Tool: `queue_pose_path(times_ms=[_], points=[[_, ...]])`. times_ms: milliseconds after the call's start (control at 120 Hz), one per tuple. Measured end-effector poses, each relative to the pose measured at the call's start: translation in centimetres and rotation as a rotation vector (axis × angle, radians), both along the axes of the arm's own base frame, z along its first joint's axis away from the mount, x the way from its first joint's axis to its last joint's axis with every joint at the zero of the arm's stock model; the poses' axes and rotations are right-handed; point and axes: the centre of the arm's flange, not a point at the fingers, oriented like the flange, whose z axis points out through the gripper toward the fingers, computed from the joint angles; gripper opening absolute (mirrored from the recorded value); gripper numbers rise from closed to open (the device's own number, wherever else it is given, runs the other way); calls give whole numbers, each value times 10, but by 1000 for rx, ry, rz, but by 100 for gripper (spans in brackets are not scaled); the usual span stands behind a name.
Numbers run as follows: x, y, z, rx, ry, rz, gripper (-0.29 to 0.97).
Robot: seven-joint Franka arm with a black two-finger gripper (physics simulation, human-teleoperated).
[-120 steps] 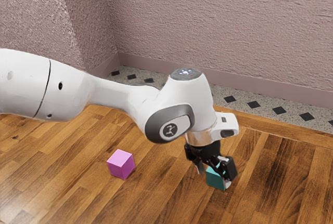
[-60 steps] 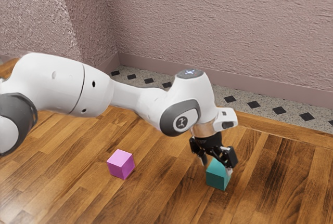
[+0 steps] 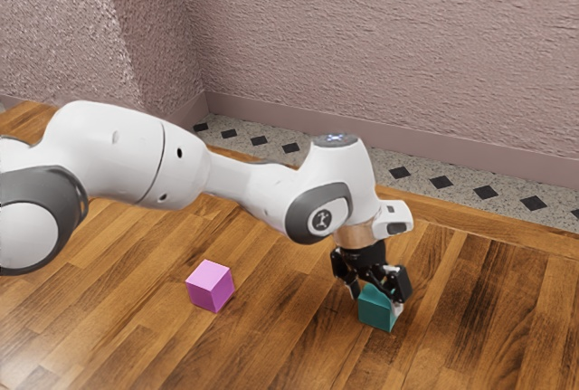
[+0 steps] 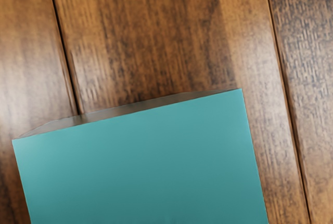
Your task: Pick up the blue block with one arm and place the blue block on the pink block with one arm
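Note:
The blue block [image 3: 375,311] is a teal cube resting on the wooden floor [image 3: 118,336]. My gripper [image 3: 374,285] hangs directly over it, open, with its fingertips [image 3: 399,283] down at the block's top edge on either side. In the wrist view the teal top face of the blue block [image 4: 140,167] looms large just beneath my hand. The pink block [image 3: 210,284] sits on the floor well off toward the exterior view's left of the gripper, untouched.
The white arm [image 3: 226,186] stretches in from the exterior view's left above the floor. A wall with a mauve baseboard [image 3: 434,146] and a strip of speckled tile [image 3: 452,182] lies behind. Open wood floor surrounds both blocks.
My hand rose off the blue block, then dropped back onto its top. The arm's rear links swung further into view. Neither block moved.

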Motion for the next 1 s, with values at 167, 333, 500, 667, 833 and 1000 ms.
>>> queue_pose_path(times_ms=[167,333,500,667,833,1000], points=[[-1,0,-14,13,20,-1,68],[-1,-2,-22,17,29,0,68],[-2,-4,-24,17,30,1,45],[-1,-3,1,30,-18,-6,34],[-18,30,82,66,-128,17,33],[-56,161,140,153,-171,200,34]])
